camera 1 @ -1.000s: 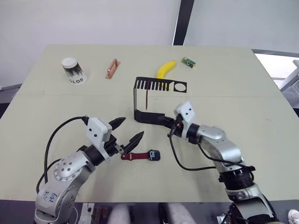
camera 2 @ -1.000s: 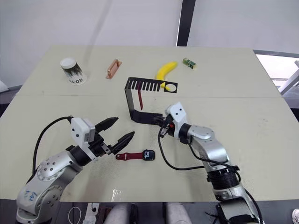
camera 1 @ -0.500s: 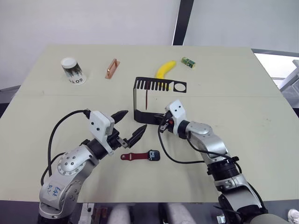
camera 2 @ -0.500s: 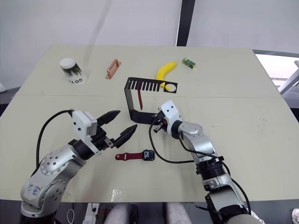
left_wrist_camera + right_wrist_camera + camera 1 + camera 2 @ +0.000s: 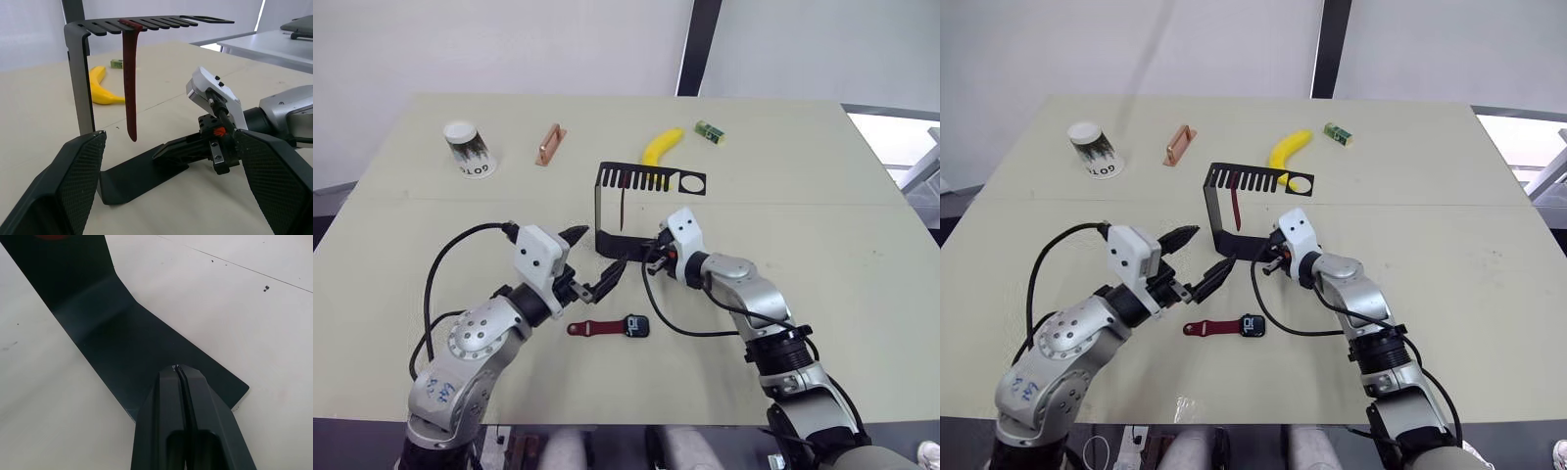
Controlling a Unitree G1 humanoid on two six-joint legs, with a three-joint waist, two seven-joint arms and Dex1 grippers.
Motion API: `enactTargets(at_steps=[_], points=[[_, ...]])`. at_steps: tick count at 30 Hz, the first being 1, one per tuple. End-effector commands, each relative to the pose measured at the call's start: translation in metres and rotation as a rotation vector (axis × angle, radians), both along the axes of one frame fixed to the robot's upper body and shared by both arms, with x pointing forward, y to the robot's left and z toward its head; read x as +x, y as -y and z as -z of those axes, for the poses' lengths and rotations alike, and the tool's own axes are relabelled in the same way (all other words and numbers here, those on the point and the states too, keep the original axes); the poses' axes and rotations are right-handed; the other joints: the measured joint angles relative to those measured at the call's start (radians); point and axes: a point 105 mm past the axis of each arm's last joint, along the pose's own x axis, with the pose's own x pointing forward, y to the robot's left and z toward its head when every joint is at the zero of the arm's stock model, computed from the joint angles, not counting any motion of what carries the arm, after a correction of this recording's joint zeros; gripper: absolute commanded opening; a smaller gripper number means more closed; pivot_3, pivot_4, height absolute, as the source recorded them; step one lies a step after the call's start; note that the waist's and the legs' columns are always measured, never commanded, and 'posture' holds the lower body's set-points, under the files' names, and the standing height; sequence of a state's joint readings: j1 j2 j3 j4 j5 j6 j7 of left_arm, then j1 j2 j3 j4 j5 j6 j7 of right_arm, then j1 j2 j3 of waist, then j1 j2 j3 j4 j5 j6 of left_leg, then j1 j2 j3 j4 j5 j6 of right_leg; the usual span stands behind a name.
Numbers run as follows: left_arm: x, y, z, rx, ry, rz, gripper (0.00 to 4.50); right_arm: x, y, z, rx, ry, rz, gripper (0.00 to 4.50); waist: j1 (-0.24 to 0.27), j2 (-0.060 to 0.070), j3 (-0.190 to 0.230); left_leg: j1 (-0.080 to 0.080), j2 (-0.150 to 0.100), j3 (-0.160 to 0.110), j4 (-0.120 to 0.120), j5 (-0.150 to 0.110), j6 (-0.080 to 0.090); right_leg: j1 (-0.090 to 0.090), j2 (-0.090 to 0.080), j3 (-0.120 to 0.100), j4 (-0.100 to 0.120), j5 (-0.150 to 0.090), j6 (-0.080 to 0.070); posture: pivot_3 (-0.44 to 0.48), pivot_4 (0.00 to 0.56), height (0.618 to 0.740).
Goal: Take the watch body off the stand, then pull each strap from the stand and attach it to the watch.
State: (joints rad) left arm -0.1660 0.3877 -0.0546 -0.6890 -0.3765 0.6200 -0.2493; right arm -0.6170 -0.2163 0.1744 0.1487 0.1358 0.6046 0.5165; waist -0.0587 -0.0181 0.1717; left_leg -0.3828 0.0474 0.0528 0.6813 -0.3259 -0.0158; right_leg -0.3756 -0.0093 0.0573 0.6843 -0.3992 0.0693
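The black stand (image 5: 649,181) is upright mid-table, and one dark red strap (image 5: 622,206) hangs from a slot in its top shelf. The watch body (image 5: 637,326) lies flat on the table in front of the stand, with the other red strap (image 5: 590,329) joined to its left side. My left gripper (image 5: 598,254) is open, just left of the stand's base and pointing at the hanging strap (image 5: 129,83). My right gripper (image 5: 652,258) is shut, its tips (image 5: 178,368) resting on the stand's flat base (image 5: 122,333).
Along the far side stand a paper cup (image 5: 468,149), a copper-coloured handle (image 5: 547,144), a yellow banana (image 5: 661,145) behind the stand, and a small green block (image 5: 709,130). Cables loop off both wrists over the table.
My left gripper, still open, has moved forward from beside the watch up to the stand. My right gripper slid left onto the stand's base and stays there.
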Motion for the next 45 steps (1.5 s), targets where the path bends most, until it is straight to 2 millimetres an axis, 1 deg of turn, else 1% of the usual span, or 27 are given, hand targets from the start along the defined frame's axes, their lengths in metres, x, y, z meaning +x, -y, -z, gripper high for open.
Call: enactTargets(at_steps=[1,2,7,10,17,22,26,30,33,36,39,40,44,45], points=[[0.004,0.004,-0.007,-0.017,0.05,-0.034,3.69,-0.004,0.003,0.021,-0.038,-0.069,0.006,0.0,0.0,0.0,0.0,0.0,0.0,0.0,0.0,0.0,0.0,0.0,0.0,0.0,0.0,0.0,0.0,0.0,0.15,0.74],[0.005,0.006,-0.008,-0.029,0.05,-0.041,3.26,-0.004,0.003,0.021,-0.039,-0.071,0.008,0.0,0.001,0.0,0.0,0.0,0.0,0.0,0.0,0.0,0.0,0.0,0.0,0.0,0.0,0.0,0.0,0.0,0.15,0.74],[0.016,0.01,-0.011,-0.086,0.059,-0.099,3.26,-0.003,0.002,0.023,-0.05,-0.07,0.002,0.0,0.001,0.0,0.0,0.0,0.0,0.0,0.0,0.0,0.0,0.0,0.0,0.0,0.0,0.0,0.0,0.0,0.15,0.74],[0.021,0.012,-0.009,-0.088,0.06,-0.123,3.26,-0.002,0.002,0.021,-0.049,-0.066,0.003,0.0,-0.001,0.0,0.0,0.0,0.0,0.0,0.0,0.0,0.0,0.0,0.0,0.0,-0.002,0.0,0.0,0.0,0.15,0.74],[0.043,0.018,-0.011,-0.105,0.083,-0.197,3.26,0.0,0.003,0.022,-0.055,-0.061,0.006,0.0,0.003,-0.001,-0.001,0.0,0.0,0.0,0.0,0.0,0.0,0.0,0.0,0.0,-0.003,0.0,0.0,0.0,0.15,0.74],[0.049,0.025,-0.012,-0.113,0.089,-0.194,3.26,-0.001,0.004,0.023,-0.056,-0.064,0.01,0.0,0.002,-0.001,-0.001,0.0,0.0,0.0,0.0,0.0,0.0,0.0,0.0,0.0,-0.003,0.0,0.0,0.0,0.15,0.74],[0.057,0.027,-0.014,-0.104,0.107,-0.215,3.26,-0.002,0.003,0.025,-0.059,-0.067,0.011,0.0,0.003,-0.001,-0.001,0.0,0.0,0.001,0.0,0.0,0.0,0.0,0.0,0.0,-0.003,0.0,0.0,0.0,0.15,0.74],[0.059,0.032,-0.013,-0.102,0.111,-0.207,3.26,-0.002,0.003,0.025,-0.061,-0.068,0.013,0.0,0.003,-0.001,-0.001,0.0,0.0,0.001,0.0,0.0,0.0,0.0,0.0,0.0,-0.003,0.0,0.0,0.0,0.15,0.74],[0.061,0.04,-0.013,-0.115,0.114,-0.187,3.26,-0.002,0.003,0.025,-0.062,-0.066,0.015,0.0,0.004,-0.001,-0.001,0.0,0.0,0.001,0.0,0.0,0.0,0.0,0.0,0.0,-0.003,0.0,0.0,0.0,0.15,0.74],[0.065,0.041,-0.015,-0.11,0.131,-0.191,3.26,-0.001,0.004,0.024,-0.061,-0.066,0.017,0.0,0.005,-0.001,-0.001,0.0,0.0,0.001,0.0,0.0,0.0,0.0,0.0,0.0,-0.003,0.0,0.0,0.0,0.15,0.74],[0.067,0.043,-0.015,-0.105,0.141,-0.184,2.42,0.0,0.004,0.022,-0.059,-0.065,0.02,0.0,0.004,-0.001,-0.001,0.0,0.0,0.001,0.0,0.0,0.0,0.0,0.0,0.0,-0.003,0.0,0.0,0.0,0.15,0.74],[0.067,0.044,-0.015,-0.104,0.143,-0.18,2.06,0.001,0.004,0.022,-0.056,-0.063,0.022,0.0,0.004,-0.001,-0.001,0.0,0.0,0.001,0.0,0.0,0.0,0.0,0.0,0.0,-0.003,0.0,0.0,0.0,0.15,0.74],[0.068,0.046,-0.014,-0.113,0.137,-0.17,0.06,0.004,0.004,0.017,-0.034,-0.06,0.039,0.0,0.004,-0.001,-0.001,0.0,0.0,0.001,0.0,0.0,0.0,0.0,0.0,0.0,-0.003,0.0,0.0,0.0,0.15,0.74],[0.069,0.046,-0.014,-0.108,0.138,-0.174,0.06,0.005,0.005,0.016,-0.034,-0.06,0.039,0.0,0.004,-0.001,-0.001,0.0,0.0,0.001,0.0,0.0,0.0,0.0,0.0,0.0,-0.003,0.0,0.0,0.0,0.15,0.74]])
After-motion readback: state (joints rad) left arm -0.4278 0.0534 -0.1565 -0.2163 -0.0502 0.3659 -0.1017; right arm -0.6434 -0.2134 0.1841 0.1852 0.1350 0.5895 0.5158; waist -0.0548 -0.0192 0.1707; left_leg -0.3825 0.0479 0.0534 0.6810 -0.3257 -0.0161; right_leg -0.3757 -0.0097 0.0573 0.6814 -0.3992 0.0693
